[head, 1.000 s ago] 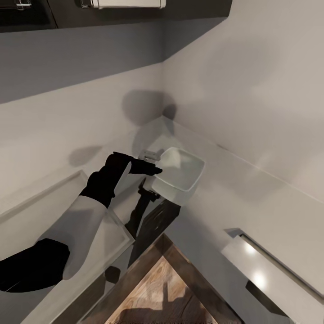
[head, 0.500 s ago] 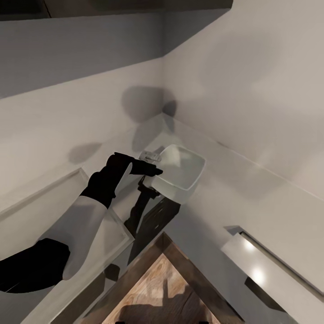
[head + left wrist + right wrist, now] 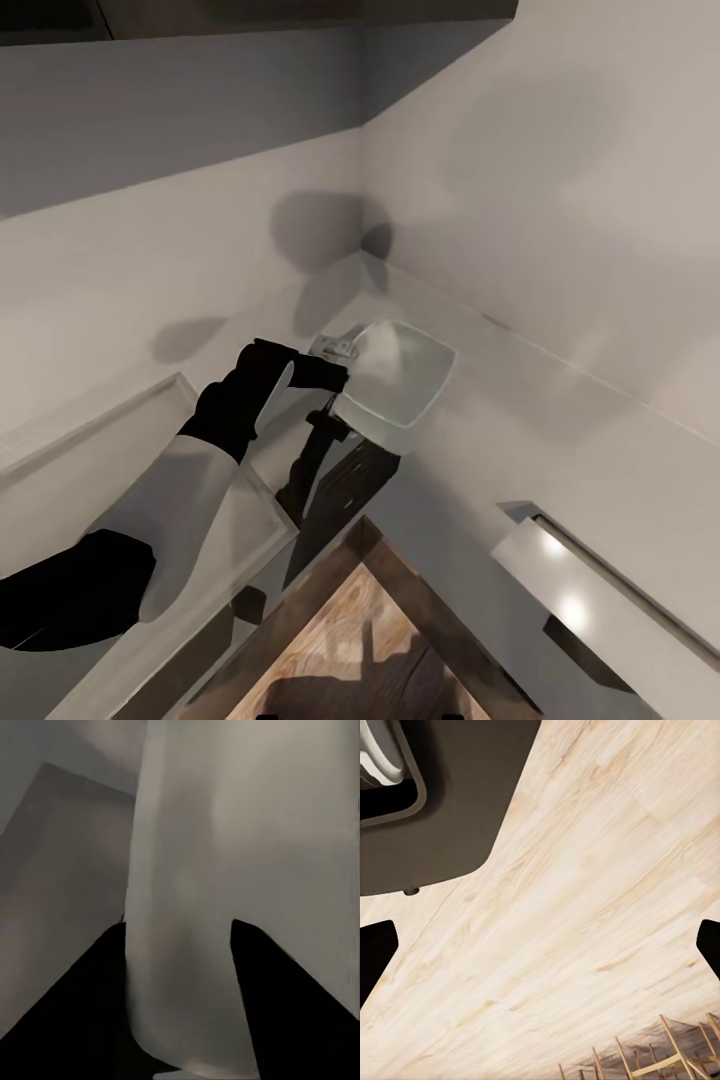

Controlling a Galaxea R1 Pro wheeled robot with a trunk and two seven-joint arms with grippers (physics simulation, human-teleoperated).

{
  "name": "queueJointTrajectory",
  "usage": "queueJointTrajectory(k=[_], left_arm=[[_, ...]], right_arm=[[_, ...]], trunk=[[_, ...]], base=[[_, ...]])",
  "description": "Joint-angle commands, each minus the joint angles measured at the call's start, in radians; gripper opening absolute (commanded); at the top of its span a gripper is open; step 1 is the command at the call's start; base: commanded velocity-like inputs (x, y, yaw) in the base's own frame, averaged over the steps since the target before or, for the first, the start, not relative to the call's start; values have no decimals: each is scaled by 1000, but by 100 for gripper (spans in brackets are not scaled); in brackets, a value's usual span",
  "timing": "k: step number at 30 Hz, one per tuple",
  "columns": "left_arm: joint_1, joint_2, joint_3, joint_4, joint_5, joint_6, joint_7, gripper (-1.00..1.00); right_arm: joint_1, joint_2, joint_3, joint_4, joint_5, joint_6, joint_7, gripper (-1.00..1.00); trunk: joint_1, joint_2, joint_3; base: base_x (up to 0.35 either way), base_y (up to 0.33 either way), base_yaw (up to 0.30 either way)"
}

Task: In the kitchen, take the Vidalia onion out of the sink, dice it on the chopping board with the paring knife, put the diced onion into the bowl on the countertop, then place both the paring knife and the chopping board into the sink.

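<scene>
The bowl (image 3: 398, 375) has tipped slightly since before; the left hand (image 3: 335, 378) has now closed on its rim.

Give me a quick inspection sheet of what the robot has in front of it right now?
Surface: pale countertop running into a wall corner.
Job's things: white bowl tilted, its rim between the left gripper's fingers; in the left wrist view the bowl wall sits between the two dark fingers.
Clutter: nothing seen.
Grippers: left shut on the bowl; right gripper's fingertips wide apart over a pale wood floor, holding nothing.
Cables: nothing seen.
Surroundings: grey-and-white walls, dark cabinet fronts under the counter, wood floor below.
</scene>
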Motion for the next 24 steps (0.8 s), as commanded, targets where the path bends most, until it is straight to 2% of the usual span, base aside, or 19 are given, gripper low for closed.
queueJointTrajectory(k=[1,7,20,24], left_arm=[[-1,0,0,0,-18,1,-3,-100],[-1,1,0,-3,-18,1,-3,-100],[-1,0,2,-21,-18,4,-5,-100],[-1,0,4,-88,-13,13,-3,-100]], right_arm=[[1,0,-6,-2,0,-3,-1,100],[1,0,-6,-2,0,-4,-1,100],[1,0,-6,-2,0,-8,-1,100],[1,1,-6,-2,0,-9,-1,100]], trunk=[[1,-1,-1],[1,-1,1],[1,-1,20],[1,-1,27]], base=[[0,0,0],[0,0,0],[0,0,0],[0,0,0]])
